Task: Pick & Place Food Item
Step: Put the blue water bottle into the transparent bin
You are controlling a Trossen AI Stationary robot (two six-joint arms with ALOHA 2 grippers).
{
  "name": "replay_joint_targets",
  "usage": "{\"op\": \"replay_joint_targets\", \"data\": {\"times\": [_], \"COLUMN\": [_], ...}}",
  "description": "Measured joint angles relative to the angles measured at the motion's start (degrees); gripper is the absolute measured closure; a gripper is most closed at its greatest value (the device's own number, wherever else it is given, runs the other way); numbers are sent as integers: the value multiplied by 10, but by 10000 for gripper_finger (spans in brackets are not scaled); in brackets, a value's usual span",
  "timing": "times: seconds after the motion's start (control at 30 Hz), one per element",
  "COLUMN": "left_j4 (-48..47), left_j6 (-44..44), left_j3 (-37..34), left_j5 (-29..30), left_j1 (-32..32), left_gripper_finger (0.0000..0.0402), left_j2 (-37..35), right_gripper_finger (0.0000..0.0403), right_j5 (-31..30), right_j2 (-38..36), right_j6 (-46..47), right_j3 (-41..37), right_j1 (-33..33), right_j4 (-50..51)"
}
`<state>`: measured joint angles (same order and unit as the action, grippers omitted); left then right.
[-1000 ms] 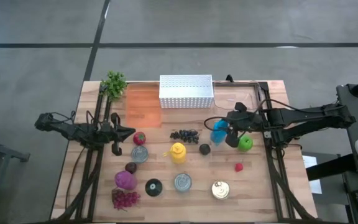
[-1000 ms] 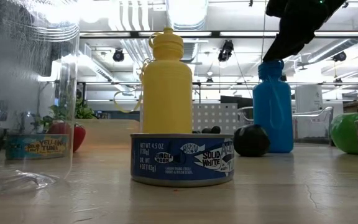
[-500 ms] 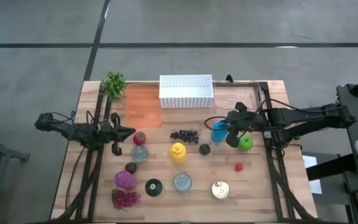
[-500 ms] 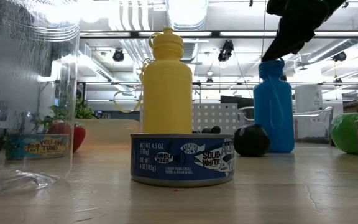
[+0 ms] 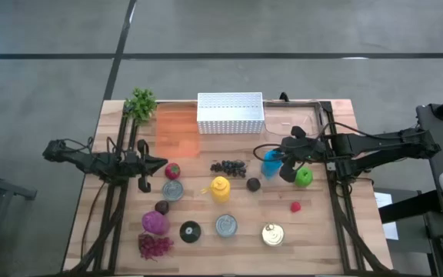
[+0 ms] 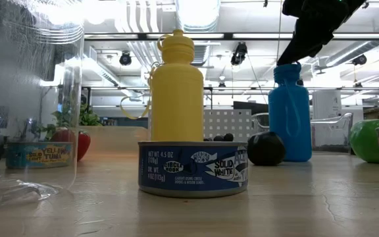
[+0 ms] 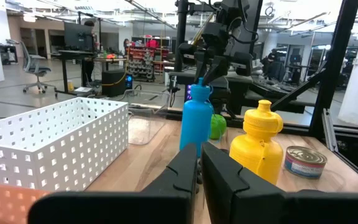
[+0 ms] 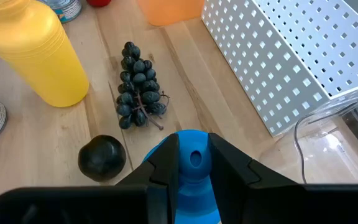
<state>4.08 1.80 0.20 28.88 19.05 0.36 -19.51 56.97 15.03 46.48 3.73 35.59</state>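
A blue bottle (image 5: 270,165) stands upright on the wooden table, right of centre; it also shows in the low view (image 6: 289,118) and the left wrist view (image 7: 196,121). My right gripper (image 8: 194,160) comes in from the table's right edge and is shut on the bottle's top. A bunch of black grapes (image 8: 138,87), a dark round fruit (image 8: 102,155) and a yellow bottle (image 8: 36,53) lie just beyond it. My left gripper (image 7: 199,168) is shut on nothing and waits level at the table's left side (image 5: 158,164). My right gripper pinches the blue bottle's cap (image 8: 194,144) between its two fingers (image 8: 165,163), one on either side. The fingers slant down at it from the table's right side. The bottle stands upright with its base (image 6: 293,157) on the table.
A white perforated basket (image 5: 230,113), an orange bin (image 5: 177,132) and a clear tub (image 5: 302,119) stand along the far edge. A green apple (image 5: 304,178) sits close under the right arm. Tins (image 5: 226,225), a strawberry (image 5: 173,170) and purple fruit (image 5: 154,223) fill the near left.
My right gripper has shut on the blue bottle's cap without otherwise moving. The bottle has stayed upright in the same spot.
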Motion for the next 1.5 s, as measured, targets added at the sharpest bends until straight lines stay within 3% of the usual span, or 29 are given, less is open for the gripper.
{"op": "replay_joint_targets", "data": {"times": [0.27,0.63,1.0,1.2,1.5], "left_j4": [0,0,0,0,0], "left_j6": [0,0,0,0,0], "left_j3": [0,0,0,0,0], "left_j5": [0,0,0,0,0], "left_j1": [0,0,0,0,0], "left_gripper_finger": [374,374,374,374,374], "left_j2": [0,0,0,0,0], "right_gripper_finger": [338,338,338,338,338], "right_j5": [1,-4,-121,-169,-180], "right_j2": [-15,-37,-32,-33,-33], "right_j6": [-2,-2,26,52,79], "right_j3": [7,86,218,263,256], "right_j1": [0,0,-16,-64,-198], "right_j4": [8,29,127,159,167]}}
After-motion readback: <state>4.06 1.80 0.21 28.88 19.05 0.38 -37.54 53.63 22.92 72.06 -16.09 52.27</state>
